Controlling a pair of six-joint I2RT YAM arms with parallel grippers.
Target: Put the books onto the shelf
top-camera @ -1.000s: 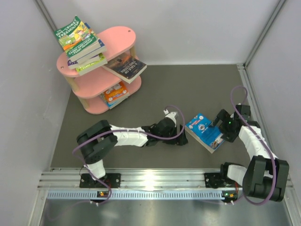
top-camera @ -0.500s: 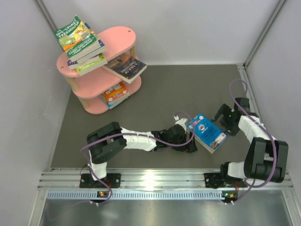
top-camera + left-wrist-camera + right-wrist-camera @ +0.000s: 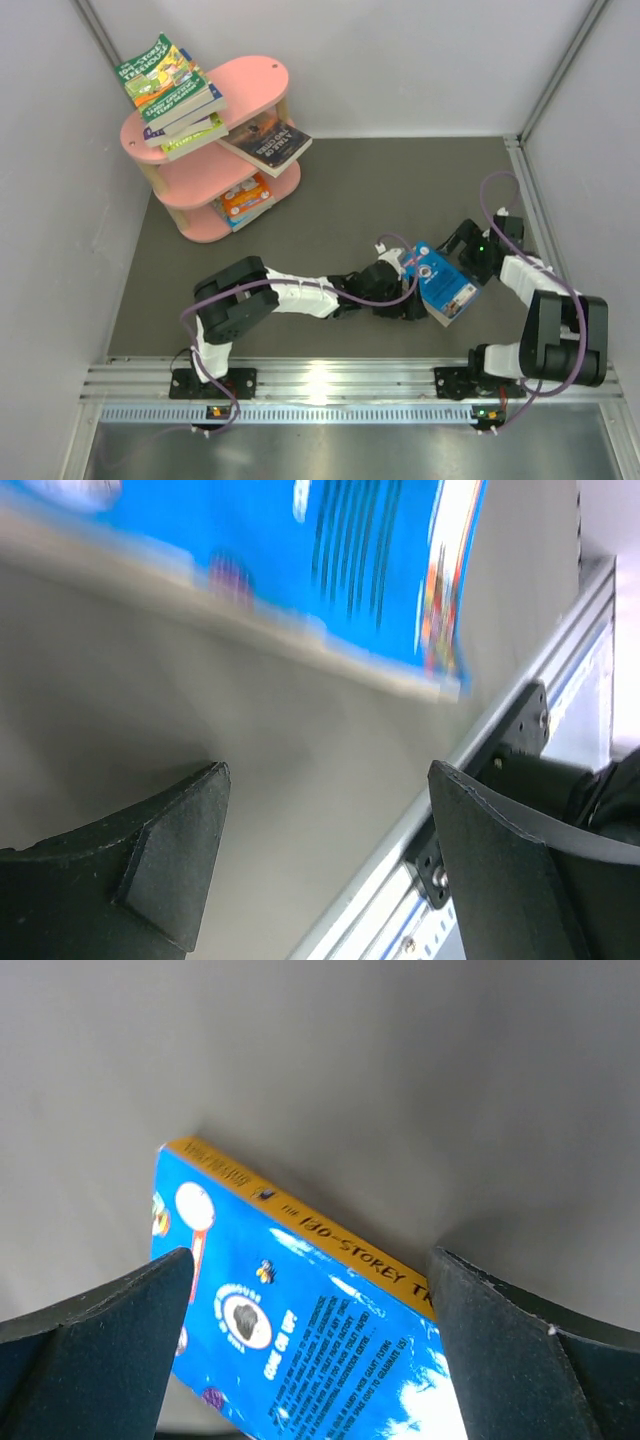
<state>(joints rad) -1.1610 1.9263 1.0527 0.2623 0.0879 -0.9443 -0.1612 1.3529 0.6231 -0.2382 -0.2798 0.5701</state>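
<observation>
A blue book (image 3: 447,284) lies on the dark table between my two grippers. My left gripper (image 3: 408,300) is open at its left edge. In the left wrist view the blue book (image 3: 350,570) shows blurred beyond the left gripper (image 3: 328,772), with only table between the fingers. My right gripper (image 3: 462,252) is open at the book's far right side. In the right wrist view the blue book (image 3: 300,1330) with its yellow spine lies under the wide open right gripper (image 3: 310,1255). The pink shelf (image 3: 255,80) stands at the back left. It carries stacked books (image 3: 165,85), a dark book (image 3: 270,143) and an orange book (image 3: 245,197).
Grey walls close in the table on the left, back and right. A metal rail (image 3: 330,380) runs along the near edge, and this rail (image 3: 560,630) also shows close behind the left fingers. Open dark table lies between the shelf and the blue book.
My left arm has stretched further right, up to the blue book's left edge. The right gripper has drawn back toward the book's far corner. The book lies in about the same place.
</observation>
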